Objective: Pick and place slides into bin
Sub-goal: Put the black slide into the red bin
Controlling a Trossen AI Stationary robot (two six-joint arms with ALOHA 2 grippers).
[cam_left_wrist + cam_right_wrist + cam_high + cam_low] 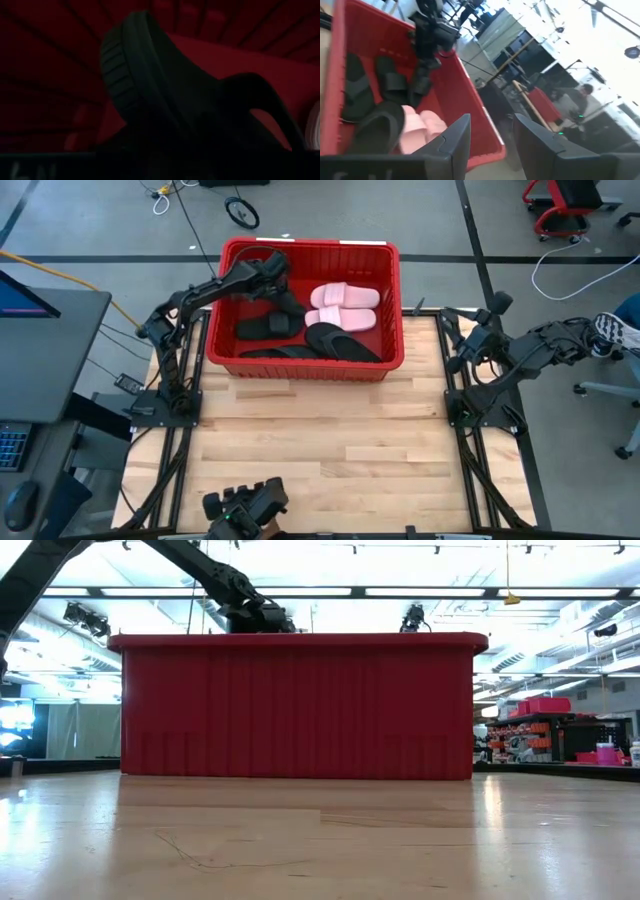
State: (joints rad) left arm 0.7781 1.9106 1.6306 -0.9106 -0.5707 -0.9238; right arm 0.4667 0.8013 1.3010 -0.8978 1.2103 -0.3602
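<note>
Red plastic walls enclose every slide that can be seen: the bin [385, 360] sits at the far edge of the table [320, 450], and no slide is seen on the wood in front of it. Inside, two pink slides [342, 307] lie near the far right corner, side by side with their long axes across the bin. Black slides [340, 342] lie just before them and towards the middle, another black pair [268, 327] to their left.

The left gripper [283, 298] is reached in over the bin's far left part, directly above the black slides. In the left wrist view a black slide [165, 95] fills the frame, tilted on edge against the red wall, its strap arched to one side; it appears to be in or right at the fingers. Whether the fingers are clamped on it or parted cannot be told.

The right gripper [490, 135] is parked beside the bin's right wall, inside the table's right edge, with its fingers apart and nothing between them.

The task is judged almost complete. The coming move turns on this slide, which sits immediately ahead of the left fingers and above the bin floor; a release there would drop it inside. The left arm is clearly the nearer one.
</note>
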